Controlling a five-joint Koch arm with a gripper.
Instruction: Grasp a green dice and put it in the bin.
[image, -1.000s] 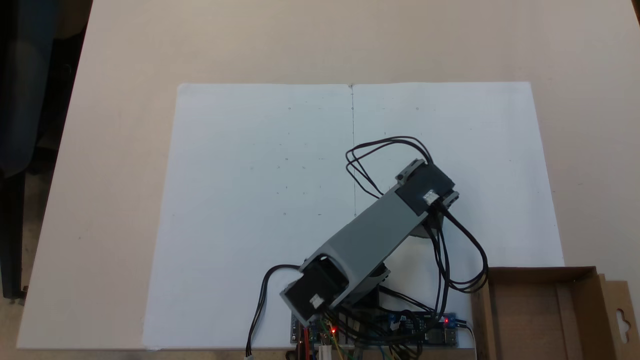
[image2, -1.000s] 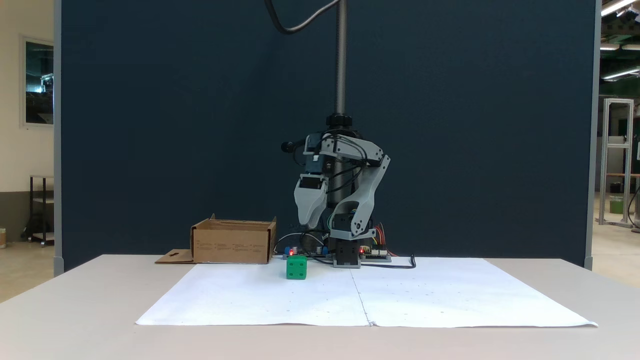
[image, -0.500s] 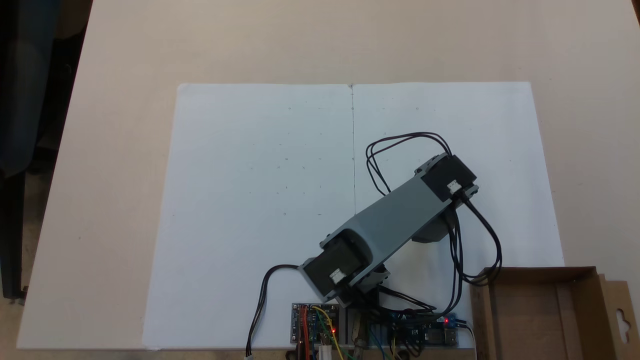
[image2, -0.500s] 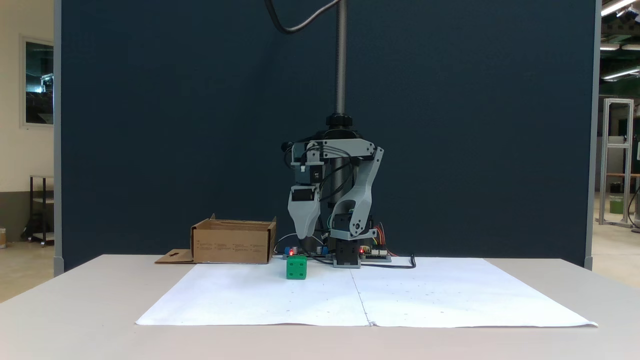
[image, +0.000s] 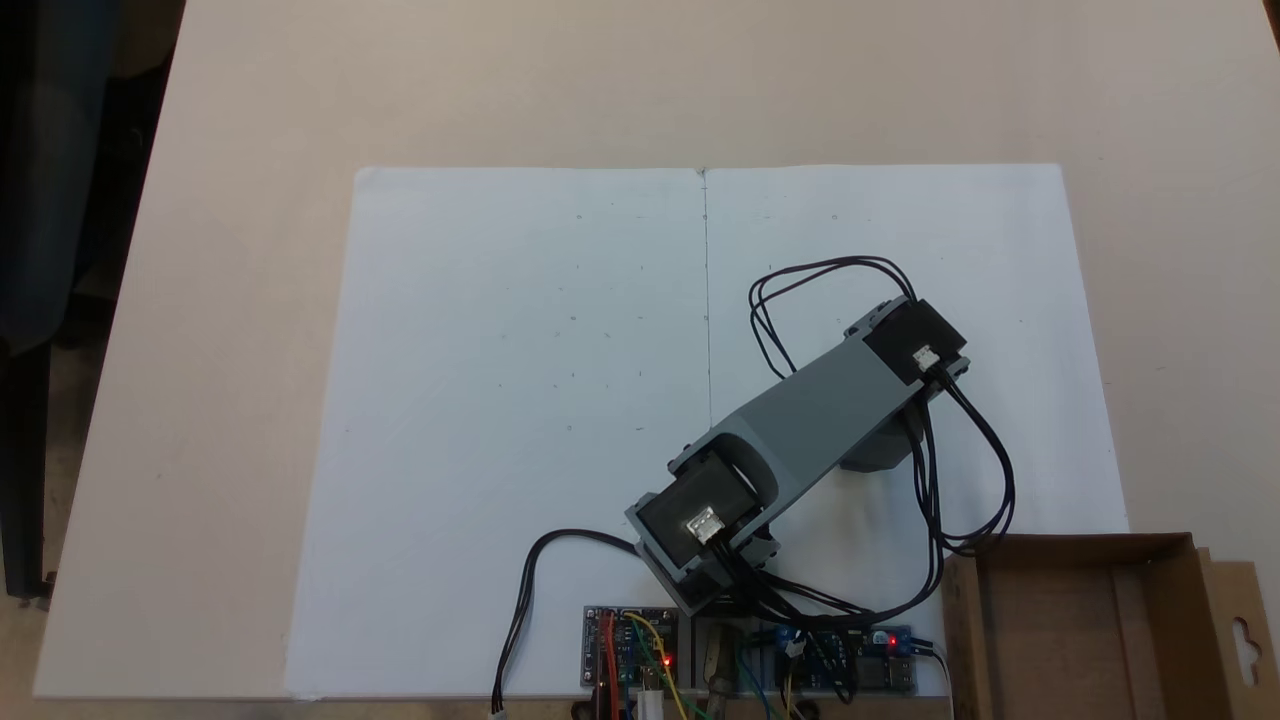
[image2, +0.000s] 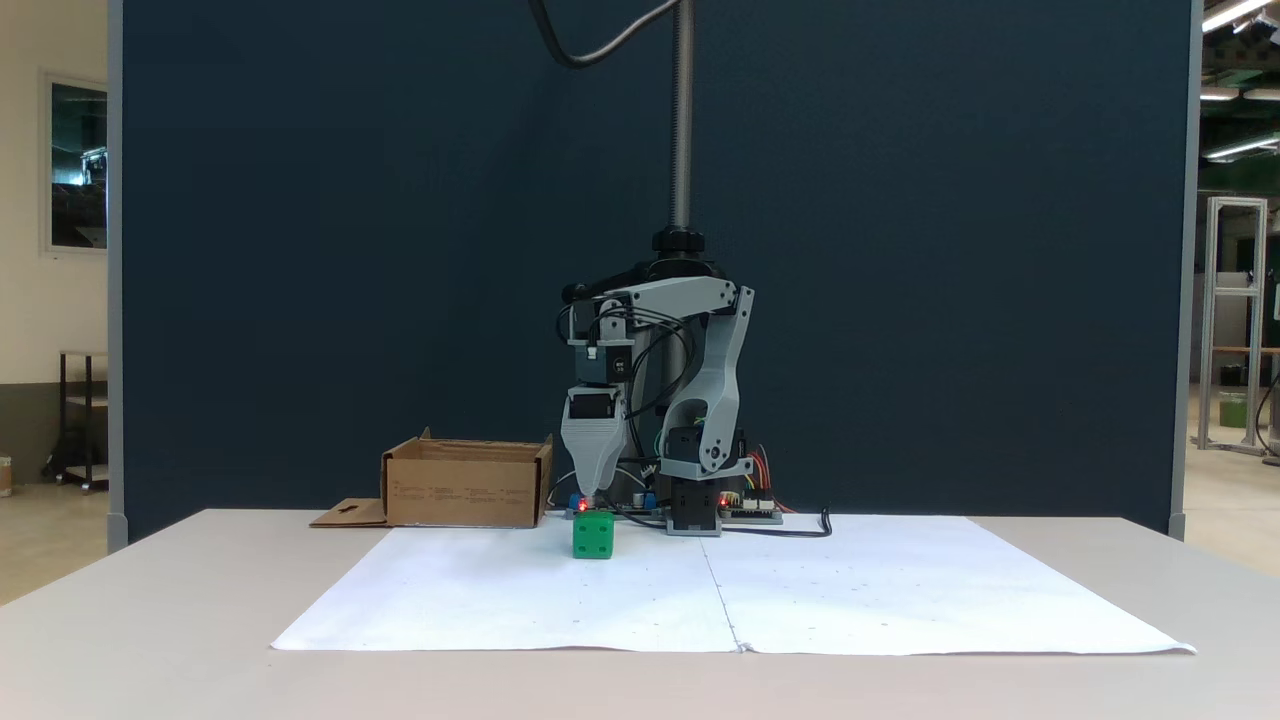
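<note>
The green dice (image2: 593, 535) rests on the white paper sheet (image2: 820, 590), a little in front of the arm's base. My gripper (image2: 592, 497) points straight down right above it, its tip a short way over the dice's top face. From the front its jaws look like a single grey wedge, so I cannot tell whether they are open. The bin (image2: 465, 486) is a brown cardboard box to the left of the dice. Seen from above, the bin (image: 1080, 541) sits at the lower right and the arm (image: 810, 425) covers the dice.
Circuit boards with red lights and loose cables (image: 640, 655) lie along the near paper edge by the arm's base (image2: 695, 500). The bin's flap with a slot cutout (image: 1240, 625) lies flat beside it. The white paper (image: 520, 380) spreads wide to the left.
The arm swung toward the bin side and reached further out, while the gripper came down from well above the table to just over the dice. The dice has not moved.
</note>
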